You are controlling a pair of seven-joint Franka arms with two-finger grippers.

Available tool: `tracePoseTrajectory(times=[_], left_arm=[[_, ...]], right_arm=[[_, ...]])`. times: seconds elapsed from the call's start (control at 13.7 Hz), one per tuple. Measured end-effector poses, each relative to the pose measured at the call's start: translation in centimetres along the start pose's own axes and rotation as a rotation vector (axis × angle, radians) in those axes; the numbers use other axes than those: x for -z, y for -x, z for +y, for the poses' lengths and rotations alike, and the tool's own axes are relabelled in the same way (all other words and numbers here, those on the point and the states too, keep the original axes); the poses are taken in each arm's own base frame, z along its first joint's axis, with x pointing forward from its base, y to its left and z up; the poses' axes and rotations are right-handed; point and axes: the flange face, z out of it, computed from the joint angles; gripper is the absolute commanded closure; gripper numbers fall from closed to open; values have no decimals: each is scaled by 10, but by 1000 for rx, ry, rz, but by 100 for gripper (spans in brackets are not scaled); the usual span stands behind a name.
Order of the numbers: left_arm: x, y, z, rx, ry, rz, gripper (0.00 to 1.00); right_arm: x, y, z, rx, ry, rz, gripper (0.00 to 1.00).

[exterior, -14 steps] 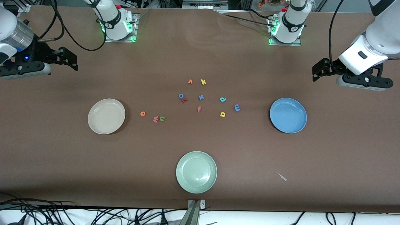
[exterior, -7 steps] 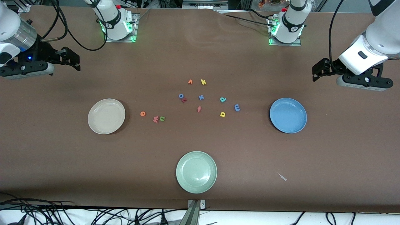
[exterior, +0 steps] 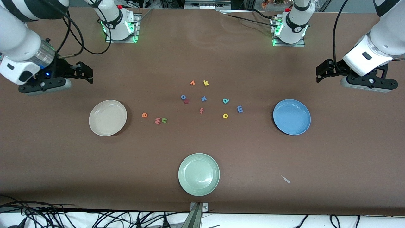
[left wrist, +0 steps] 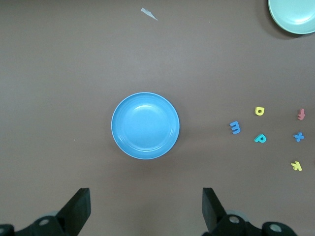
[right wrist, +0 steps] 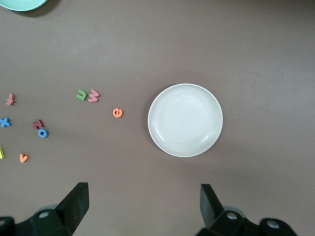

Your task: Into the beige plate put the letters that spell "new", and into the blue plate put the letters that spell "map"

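The beige plate point(exterior: 108, 117) point(right wrist: 185, 120) lies empty toward the right arm's end of the table. Beside it toward the middle lie the orange e point(exterior: 144, 115) point(right wrist: 117, 112), pinkish-red w point(exterior: 157, 121) point(right wrist: 93, 95) and green n point(exterior: 164, 120) point(right wrist: 81, 94). The blue plate point(exterior: 291, 117) point(left wrist: 145, 126) is empty at the left arm's end, with the blue m point(exterior: 240, 109) point(left wrist: 236, 127), yellow a point(exterior: 225, 116) point(left wrist: 259, 111) and teal p point(exterior: 225, 101) point(left wrist: 260, 138) beside it. My right gripper point(exterior: 84, 72) point(right wrist: 142, 206) hangs open over bare table. My left gripper point(exterior: 322, 72) point(left wrist: 146, 209) waits open over bare table.
A pale green plate point(exterior: 198, 174) lies nearest the front camera. Other letters sit mid-table: red f point(exterior: 201, 110), blue x point(exterior: 203, 98), blue o point(exterior: 183, 97), orange v point(exterior: 192, 83), yellow k point(exterior: 206, 83). A small white scrap point(exterior: 286, 179) lies on the brown cloth.
My right arm has swung in from the table's end toward the beige plate, its gripper still open. The left arm and all letters stay put.
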Motion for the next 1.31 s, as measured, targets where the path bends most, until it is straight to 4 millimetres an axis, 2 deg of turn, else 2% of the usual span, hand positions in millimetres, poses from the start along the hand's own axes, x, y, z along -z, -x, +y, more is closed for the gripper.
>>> tracePoseTrajectory(times=[0.15, 0.51, 0.73, 0.87, 0.95, 1.17, 1.31], left_arm=[[0, 0, 0, 0, 0, -4, 0], [-2, 0, 2, -4, 0, -11, 0], [-17, -6, 13, -24, 2, -42, 0], [-42, -16, 30, -57, 6, -86, 0], [-62, -23, 44, -82, 7, -121, 0], [-139, -58, 96, -136, 18, -159, 0], [-183, -78, 124, -146, 33, -152, 0]], right_arm=[[-4, -3, -9, -1, 0, -3, 0], [-3, -2, -9, -3, 0, -3, 0], [-9, -5, -11, -1, -1, -4, 0], [-29, -17, -24, -21, -4, -9, 0], [-46, -25, -35, -31, -6, -12, 0], [-103, -50, -74, -58, -10, -21, 0], [-139, -61, -98, -57, 17, -23, 0]])
